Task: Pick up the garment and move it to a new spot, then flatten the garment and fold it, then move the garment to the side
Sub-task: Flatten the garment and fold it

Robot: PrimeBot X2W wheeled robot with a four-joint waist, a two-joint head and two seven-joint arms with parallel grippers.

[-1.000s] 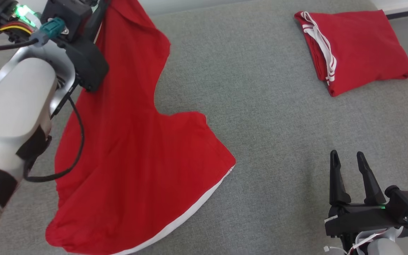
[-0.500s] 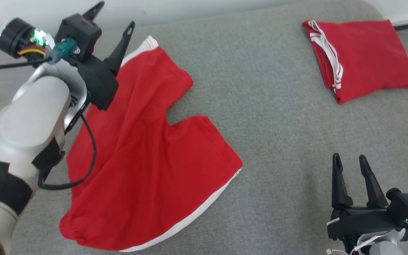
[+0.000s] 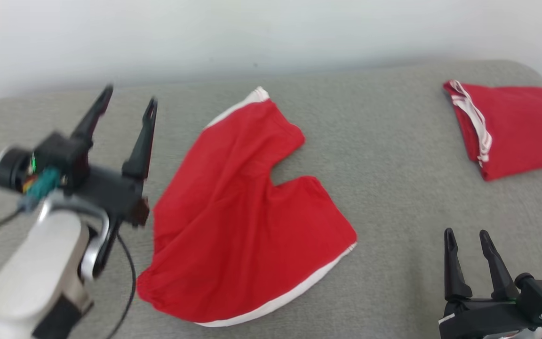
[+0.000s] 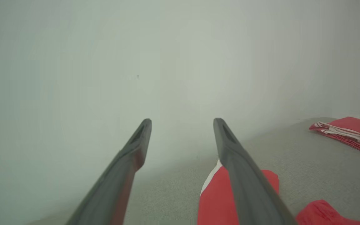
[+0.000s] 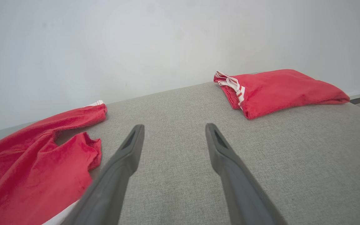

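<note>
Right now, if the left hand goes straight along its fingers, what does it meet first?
Probably the pale wall: the left hand points above the far edge of the grey surface, and the red garment lies lower, off its line. Depth is unclear.

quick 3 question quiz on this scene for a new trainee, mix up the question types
1. How many red garments lie on the grey cushion?
2. True or false: the left gripper is gripping the spread garment.
3. The folded garment lies: (A) at the cushion's far right corner, (B) on top of the spread garment, (C) between the left gripper's fingers.

Key
1. Two.
2. False: its jaws stand open, off to the garment's left and clear of the cloth.
3. A.
</note>
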